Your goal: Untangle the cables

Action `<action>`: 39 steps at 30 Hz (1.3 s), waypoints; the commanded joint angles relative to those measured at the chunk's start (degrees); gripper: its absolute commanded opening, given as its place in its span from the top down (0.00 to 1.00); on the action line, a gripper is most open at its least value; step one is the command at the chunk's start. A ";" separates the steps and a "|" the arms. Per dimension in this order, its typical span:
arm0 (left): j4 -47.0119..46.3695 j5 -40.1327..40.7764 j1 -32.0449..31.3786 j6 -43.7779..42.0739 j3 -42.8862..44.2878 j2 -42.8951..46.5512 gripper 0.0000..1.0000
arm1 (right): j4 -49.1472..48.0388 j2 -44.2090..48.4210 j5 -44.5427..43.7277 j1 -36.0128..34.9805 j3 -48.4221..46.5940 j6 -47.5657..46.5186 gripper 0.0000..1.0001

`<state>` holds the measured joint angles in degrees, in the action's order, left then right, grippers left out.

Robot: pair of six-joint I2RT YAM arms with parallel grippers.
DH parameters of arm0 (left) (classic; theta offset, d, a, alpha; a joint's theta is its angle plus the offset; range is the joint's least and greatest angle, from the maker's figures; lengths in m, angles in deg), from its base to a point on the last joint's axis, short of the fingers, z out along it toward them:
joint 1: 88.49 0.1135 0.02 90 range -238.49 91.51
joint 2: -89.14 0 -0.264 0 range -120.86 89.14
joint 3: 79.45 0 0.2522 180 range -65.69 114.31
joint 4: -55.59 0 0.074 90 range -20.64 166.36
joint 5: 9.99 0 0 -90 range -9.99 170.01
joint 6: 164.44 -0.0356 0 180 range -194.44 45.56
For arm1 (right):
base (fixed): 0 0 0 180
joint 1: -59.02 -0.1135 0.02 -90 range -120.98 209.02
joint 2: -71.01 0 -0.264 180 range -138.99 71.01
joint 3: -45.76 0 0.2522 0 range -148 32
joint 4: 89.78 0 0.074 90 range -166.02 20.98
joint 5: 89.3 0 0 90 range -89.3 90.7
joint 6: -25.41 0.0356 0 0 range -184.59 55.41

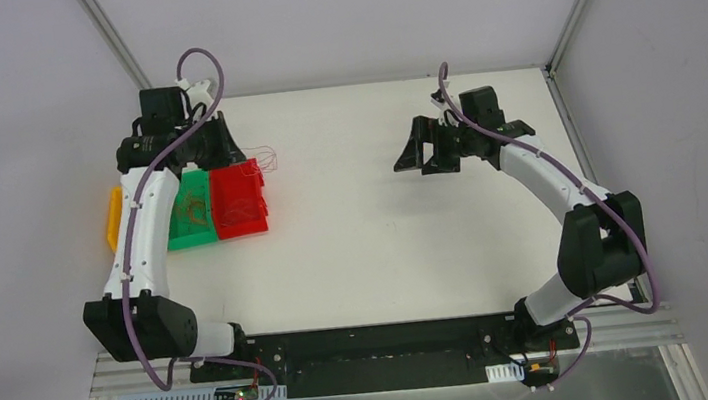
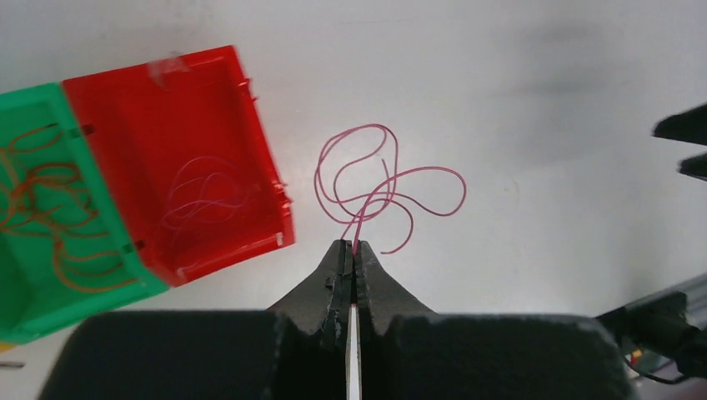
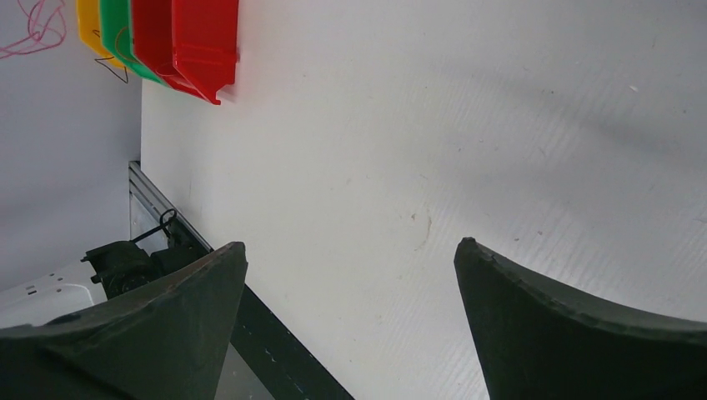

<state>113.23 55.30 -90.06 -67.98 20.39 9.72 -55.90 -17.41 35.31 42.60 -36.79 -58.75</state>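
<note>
A thin pink-red curly cable point(image 2: 385, 185) hangs in loose loops from my left gripper point(image 2: 353, 244), which is shut on one of its ends just right of the red bin point(image 2: 133, 125). In the top view the same cable point(image 1: 266, 157) shows by the left gripper point(image 1: 237, 159) at the red bin's far corner. Faint pale wires point(image 2: 204, 200) lie in the red bin, and orange wires point(image 2: 50, 208) lie in the green bin point(image 2: 33, 108). My right gripper point(image 1: 415, 151) hovers over bare table at the right, open, with nothing between its fingers point(image 3: 208, 283).
Three bins stand side by side at the table's left: yellow point(image 1: 114, 217), green point(image 1: 194, 223), red point(image 1: 239, 213). The white table point(image 1: 384, 237) ends at a black rail along the near edge point(image 1: 376, 343). Grey walls close in the left, back and right sides.
</note>
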 commanded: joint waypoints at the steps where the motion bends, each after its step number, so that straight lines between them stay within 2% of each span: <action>1: 7.04 8.92 3.90 -5.26 2.85 -0.91 1.00 | -1.57 2.60 1.75 0.39 0.46 0.69 0.01; 9: 5.16 13.35 9.75 -3.95 1.81 -8.79 1.00 | -1.42 2.47 1.77 0.36 0.90 1.01 0.01; 17: -1.75 13.41 10.06 -1.77 -1.45 -15.61 1.00 | 1.28 2.91 0.77 0.45 0.38 -1.36 0.01; 20: -1.67 13.32 10.08 -2.13 -0.48 -16.96 0.64 | 4.55 1.99 -0.81 0.65 -1.09 -3.58 0.01; 24: -1.21 8.29 10.09 -2.81 0.63 -14.29 0.34 | 8.36 2.07 -1.04 3.14 -2.21 -5.04 0.01; 27: 2.43 3.36 10.08 -5.19 4.50 -12.81 0.16 | 10.38 3.28 -1.36 6.06 -2.59 -5.30 0.01; 28: 5.04 0.72 9.95 -7.27 6.06 -13.08 0.05 | 10.75 3.55 -1.99 7.26 -2.84 -5.01 0.01; 29: 7.86 -0.42 9.61 -8.88 9.16 -13.81 0.01 | 11.64 3.97 -2.84 8.34 -3.09 -4.63 0.01; 31: 14.37 -0.81 8.48 -11.06 17.28 -16.18 0.01 | 12.36 5.25 -4.60 11.02 -3.20 -3.57 0.01; 34: 21.28 -1.91 6.08 -12.11 24.26 -19.68 0.01 | 12.40 7.64 -6.83 15.59 -2.35 -2.02 0.01; 36: 22.05 -3.99 5.04 -9.91 24.59 -20.14 0.01 | 12.84 9.27 -8.71 18.51 -1.89 -1.32 0.01; 39: 21.92 -11.60 4.57 -7.87 22.57 -20.01 0.01 | 16.01 11.36 -12.63 21.12 -2.30 -1.46 0.01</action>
<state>128.10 53.29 -84.61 -76.81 44.48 -8.49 -44.25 -10.50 28.34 61.15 -37.23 -61.48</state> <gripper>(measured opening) 0.990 0.993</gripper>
